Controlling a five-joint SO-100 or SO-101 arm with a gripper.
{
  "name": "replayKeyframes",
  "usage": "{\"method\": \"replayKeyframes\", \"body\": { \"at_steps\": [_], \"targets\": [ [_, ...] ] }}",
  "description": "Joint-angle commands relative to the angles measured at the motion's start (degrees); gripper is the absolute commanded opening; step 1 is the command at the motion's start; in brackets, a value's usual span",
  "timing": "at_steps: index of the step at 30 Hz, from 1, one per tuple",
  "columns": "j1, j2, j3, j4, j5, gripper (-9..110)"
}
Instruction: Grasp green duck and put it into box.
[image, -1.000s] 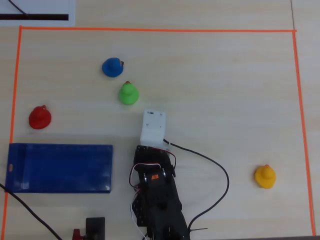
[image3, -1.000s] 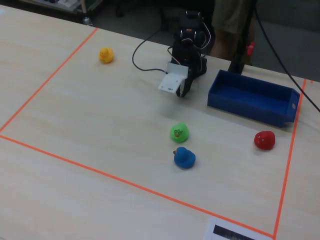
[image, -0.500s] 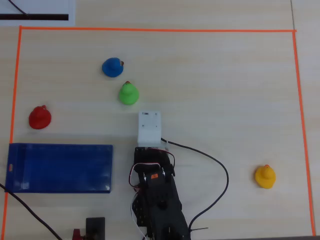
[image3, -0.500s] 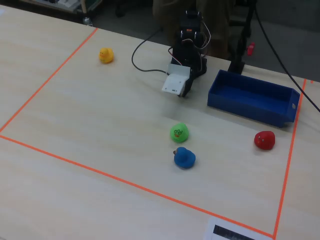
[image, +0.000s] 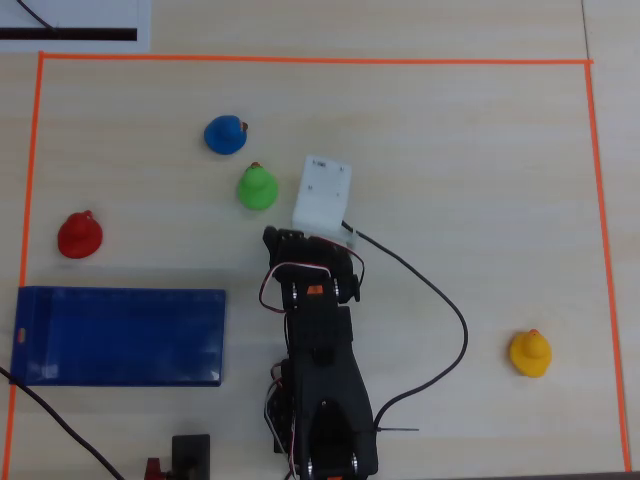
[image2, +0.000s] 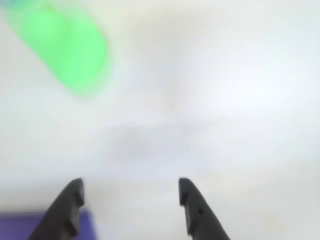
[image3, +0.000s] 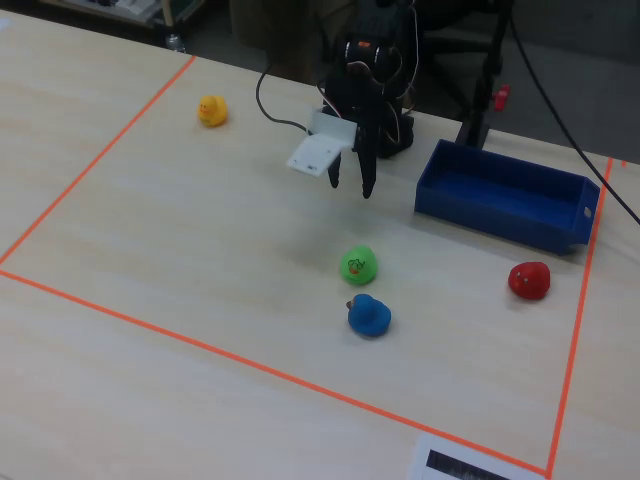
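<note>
Jaws wide apart and empty above the table (image3: 200, 220), short of the green duck (image3: 358, 264).

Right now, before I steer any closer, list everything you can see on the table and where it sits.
green duck: one, green, mid-table just ahead of the arm in the overhead view; blurred at top left in the wrist view.
blue duck: one, blue, just beyond the green one.
red duck: one, red, near the left tape edge, above the box.
yellow duck: one, yellow, alone on the right side.
box: one, blue, open, lower left.
tape border: one, orange, framing the work area.
arm: one, black, with a white wrist camera housing.
gripper: one, fingers apart, holding nothing, raised above the table.
</note>
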Motion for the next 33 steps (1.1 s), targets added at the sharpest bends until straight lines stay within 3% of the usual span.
{"method": "replayKeyframes", "body": {
  "at_steps": [1, 13, 22, 33],
  "targets": [
    [-0.1, -7.3, -8.3, -8.3, 2.0, 27],
    [-4.0, -29.3, -20.8, -12.2, 8.8, 27],
    [-12.0, -34.7, -25.8, -12.4, 15.9, 28],
    [-7.6, -42.6, -29.3, -15.6, 14.9, 28]
  ]
}}
